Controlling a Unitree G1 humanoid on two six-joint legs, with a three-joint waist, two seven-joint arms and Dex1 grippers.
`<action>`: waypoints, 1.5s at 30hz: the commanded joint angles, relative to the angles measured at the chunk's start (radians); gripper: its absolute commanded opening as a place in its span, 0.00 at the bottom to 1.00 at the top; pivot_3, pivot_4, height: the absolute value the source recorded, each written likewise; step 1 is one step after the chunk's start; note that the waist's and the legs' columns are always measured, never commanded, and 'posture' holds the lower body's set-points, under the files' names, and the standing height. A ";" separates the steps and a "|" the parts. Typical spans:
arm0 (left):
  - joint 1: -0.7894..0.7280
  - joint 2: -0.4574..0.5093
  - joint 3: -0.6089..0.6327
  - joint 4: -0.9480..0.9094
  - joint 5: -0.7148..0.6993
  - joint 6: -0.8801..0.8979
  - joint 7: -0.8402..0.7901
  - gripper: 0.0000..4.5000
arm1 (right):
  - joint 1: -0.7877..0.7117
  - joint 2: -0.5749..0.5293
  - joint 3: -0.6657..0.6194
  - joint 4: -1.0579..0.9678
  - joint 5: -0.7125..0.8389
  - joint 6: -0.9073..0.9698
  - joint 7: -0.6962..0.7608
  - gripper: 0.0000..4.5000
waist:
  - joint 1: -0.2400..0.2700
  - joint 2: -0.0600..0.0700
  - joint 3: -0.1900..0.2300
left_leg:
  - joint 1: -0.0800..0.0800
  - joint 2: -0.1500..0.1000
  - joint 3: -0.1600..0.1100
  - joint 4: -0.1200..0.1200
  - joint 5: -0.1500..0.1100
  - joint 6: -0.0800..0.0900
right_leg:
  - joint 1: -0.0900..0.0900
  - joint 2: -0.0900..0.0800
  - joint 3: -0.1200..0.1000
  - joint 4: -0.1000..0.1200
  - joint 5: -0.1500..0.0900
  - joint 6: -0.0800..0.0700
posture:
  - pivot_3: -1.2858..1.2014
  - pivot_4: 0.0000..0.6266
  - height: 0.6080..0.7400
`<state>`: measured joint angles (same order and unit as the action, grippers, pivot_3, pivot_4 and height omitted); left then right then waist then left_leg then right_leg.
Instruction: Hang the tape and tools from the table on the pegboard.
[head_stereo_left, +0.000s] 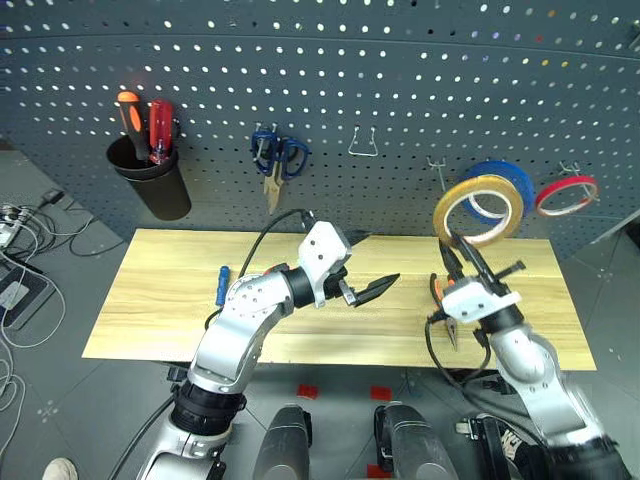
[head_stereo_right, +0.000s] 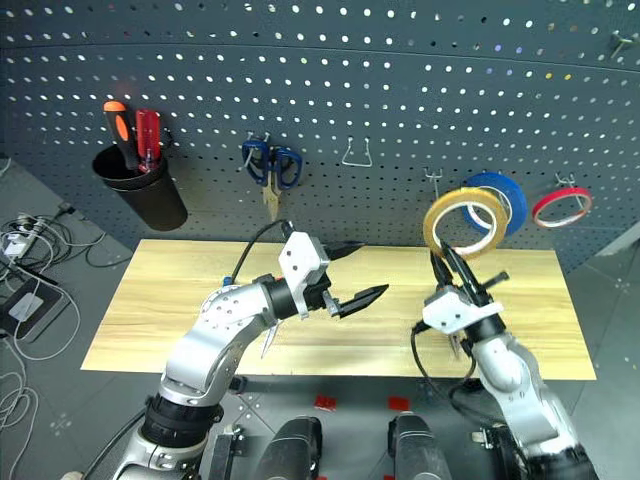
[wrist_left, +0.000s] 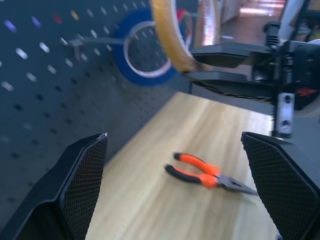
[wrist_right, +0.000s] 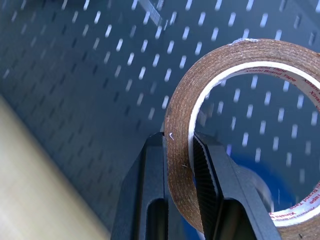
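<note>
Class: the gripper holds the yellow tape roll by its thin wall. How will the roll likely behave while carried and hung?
The yellow tape roll, pinched at its lower edge by the right gripper, looks light and stiff. Being held off-centre, it may pivot. Its wide open centre should slip easily onto a pegboard hook.

Right gripper clamped on the rim of the yellow tape roll, held upright before the pegboard and overlapping the hung blue tape roll, red tape roll beyond it, left gripper spread open well apart.
</note>
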<state>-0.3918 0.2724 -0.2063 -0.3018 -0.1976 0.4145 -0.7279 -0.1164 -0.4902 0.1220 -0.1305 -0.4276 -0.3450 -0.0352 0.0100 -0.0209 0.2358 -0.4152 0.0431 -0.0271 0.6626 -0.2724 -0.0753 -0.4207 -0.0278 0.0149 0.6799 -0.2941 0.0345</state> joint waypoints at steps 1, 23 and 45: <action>-0.021 -0.003 -0.003 0.007 -0.005 -0.031 0.009 1.00 | -0.060 0.008 -0.007 0.071 0.031 -0.051 0.021 0.09 | 0.008 0.000 -0.006 | 0.000 0.000 0.000 0.000 0.000 0.000 | 0.000 0.000 0.000 0.000 0.000 0.000 | 0.55 0.22 1.00; -0.049 0.009 -0.002 0.072 -0.004 -0.079 0.023 1.00 | -0.149 0.095 -0.023 0.237 0.224 0.194 0.283 0.84 | 0.015 0.001 -0.029 | 0.000 0.000 0.001 0.002 0.000 0.001 | 0.000 0.000 0.000 0.002 0.000 -0.001 | 0.55 0.24 1.00; 0.088 0.170 -0.095 0.260 0.144 -0.360 -0.109 1.00 | -0.227 0.236 -0.243 0.043 0.460 1.349 0.242 1.00 | 0.009 0.010 -0.004 | 0.002 0.001 0.001 0.004 -0.007 0.013 | 0.001 0.002 0.002 0.003 0.000 -0.001 | 0.54 0.53 1.00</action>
<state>-0.3107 0.4406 -0.2981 -0.0269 -0.0554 0.0804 -0.8286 -0.3356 -0.2539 -0.1046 -0.0606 0.0222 0.9677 0.2136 0.0189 -0.0111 0.2317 -0.4132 0.0443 -0.0262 0.6670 -0.2796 -0.0622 -0.4192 -0.0259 0.0171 0.6832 -0.2937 0.0333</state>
